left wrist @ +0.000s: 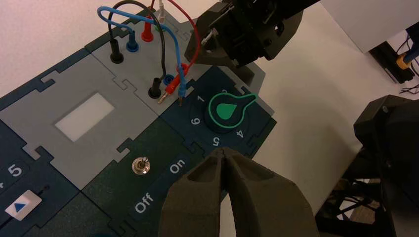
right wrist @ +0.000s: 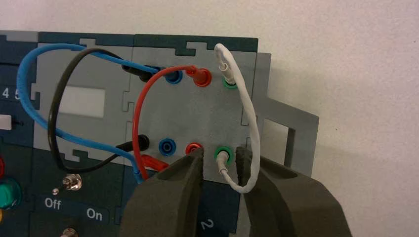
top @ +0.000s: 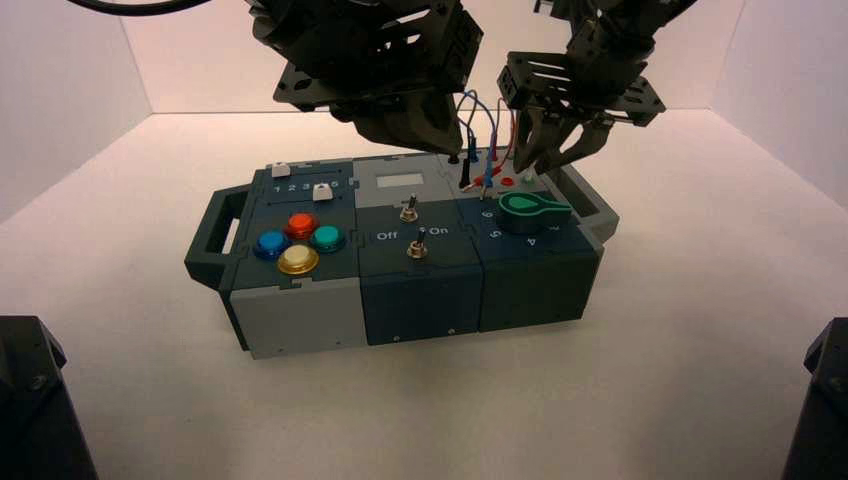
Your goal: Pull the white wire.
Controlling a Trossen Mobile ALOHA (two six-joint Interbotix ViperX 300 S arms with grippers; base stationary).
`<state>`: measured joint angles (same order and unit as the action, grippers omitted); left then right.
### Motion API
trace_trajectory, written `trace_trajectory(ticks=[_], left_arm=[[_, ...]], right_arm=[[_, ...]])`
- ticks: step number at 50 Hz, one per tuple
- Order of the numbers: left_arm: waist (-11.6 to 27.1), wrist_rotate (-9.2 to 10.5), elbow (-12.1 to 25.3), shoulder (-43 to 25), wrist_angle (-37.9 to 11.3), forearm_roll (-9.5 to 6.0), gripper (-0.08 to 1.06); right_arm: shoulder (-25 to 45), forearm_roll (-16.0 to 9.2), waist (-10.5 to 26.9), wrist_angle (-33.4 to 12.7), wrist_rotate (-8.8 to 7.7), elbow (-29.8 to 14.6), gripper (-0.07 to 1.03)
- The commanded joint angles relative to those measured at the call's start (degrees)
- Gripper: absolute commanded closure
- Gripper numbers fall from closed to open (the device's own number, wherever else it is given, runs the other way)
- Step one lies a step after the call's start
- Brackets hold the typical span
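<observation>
Tabletop (top: 420, 410), pale walls (top: 50, 110), box (top: 420, 300), white wire (right wrist: 250, 113)

Right gripper (right wrist: 221, 160) hangs open over the box's far right corner, left gripper (left wrist: 222, 153) (fingers shut) above its far edge.

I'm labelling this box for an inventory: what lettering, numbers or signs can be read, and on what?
"Off", "On": dark panel by the metal toggle switch
"1", "2", "4", "5", "6": around the green knob
"4", "5": dark slider panel
Blue triangle: white slider cap
Slider panel's other numbers: too small.
</observation>
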<state>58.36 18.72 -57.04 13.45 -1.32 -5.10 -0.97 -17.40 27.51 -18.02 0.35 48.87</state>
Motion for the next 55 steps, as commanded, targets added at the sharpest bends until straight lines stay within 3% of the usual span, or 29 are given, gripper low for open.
trace_trajectory(ticks=[1,5,7,32,44,55], left_arm=[[0.18,-0.09,0.62,0.53,0.53,0.18,1.01],[0.18,-0.09,0.62,0.44,0.53,0.18,1.01],[0.18,-0.09,0.62,0.44,0.53,0.18,1.01],[0.18,-0.18,0.18,0.44,0.62,0.26,1.01],[0.18,-0.18,0.18,0.62,0.7,0.26,1.01],[0.09,-0.35,0.26,0.7,0.79,0.44,1.01]], right_arm=[[-0.62,-0.26,0.35,0.26,0.26,-1.14,0.77],[-0.7,-0.26,0.35,0.44,0.0,-1.14,0.96],[-0.79,-0.26,0.35,0.53,0.0,-1.14,0.99],[-11.34,0.18,-0.79,-2.72,-0.09,-1.14,0.99],[-11.87,2.11,-3.6,-3.6,0.09,0.0,0.99],[-12.22,2.46,-3.6,-3.43,0.0,-0.18,0.99]])
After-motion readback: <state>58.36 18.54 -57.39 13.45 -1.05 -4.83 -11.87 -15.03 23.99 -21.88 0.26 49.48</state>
